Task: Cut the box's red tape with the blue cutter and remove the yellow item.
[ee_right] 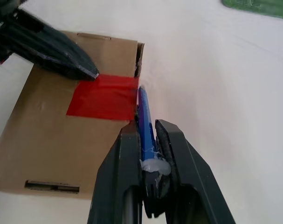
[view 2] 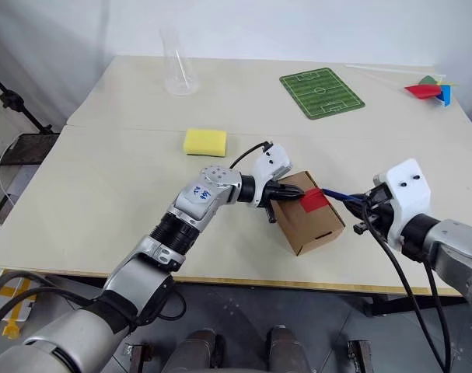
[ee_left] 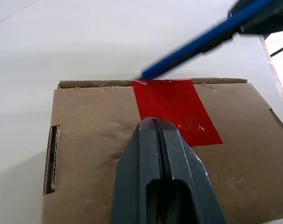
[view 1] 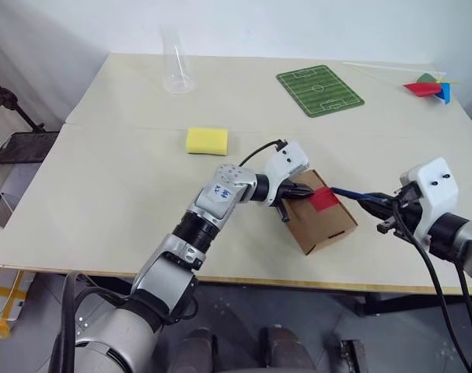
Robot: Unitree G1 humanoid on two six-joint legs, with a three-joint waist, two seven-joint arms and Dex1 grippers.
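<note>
The brown box lies near the table's front edge, and the red tape crosses its top at the far edge. My left gripper is shut, its closed tips resting on the box top at the tape's near end. From the right, my right gripper is shut on the blue cutter. The cutter's tip meets the tape where it folds over the box's edge. The yellow item is in plain view.
A yellow sponge lies behind the left arm. At the back of the table stand a clear plastic cup, a green football-pitch mat and a red pinwheel. The table's front edge runs just below the box.
</note>
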